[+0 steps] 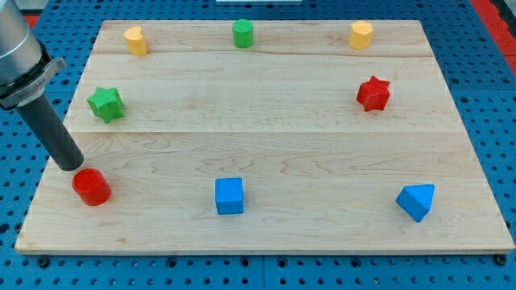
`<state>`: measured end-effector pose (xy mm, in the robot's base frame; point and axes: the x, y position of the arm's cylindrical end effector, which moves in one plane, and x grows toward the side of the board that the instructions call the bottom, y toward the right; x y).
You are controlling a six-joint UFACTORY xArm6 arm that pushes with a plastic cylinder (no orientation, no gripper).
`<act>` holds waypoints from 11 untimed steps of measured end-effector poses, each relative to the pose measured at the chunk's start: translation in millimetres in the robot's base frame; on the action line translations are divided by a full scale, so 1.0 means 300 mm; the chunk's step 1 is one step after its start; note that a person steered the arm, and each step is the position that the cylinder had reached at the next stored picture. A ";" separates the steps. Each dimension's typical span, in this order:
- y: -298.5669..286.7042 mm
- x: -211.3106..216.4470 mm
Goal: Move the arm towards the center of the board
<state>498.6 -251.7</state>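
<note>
Our tip (74, 165) rests at the left edge of the table (266, 145), just above the red cylinder (91, 187), below the green star (106, 104). Our tool is a plain rod, without jaws.

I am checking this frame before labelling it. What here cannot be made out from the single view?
- My tip: whether it touches the red cylinder just below it or only stands close; one view cannot settle it.
- The arm above the rod: cut off by the view's top left corner.
- The far sides of every block, such as the blue cube: hidden by the blocks themselves.
- The two yellow blocks' exact shapes: too small.
</note>
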 end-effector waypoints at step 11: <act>0.559 -0.224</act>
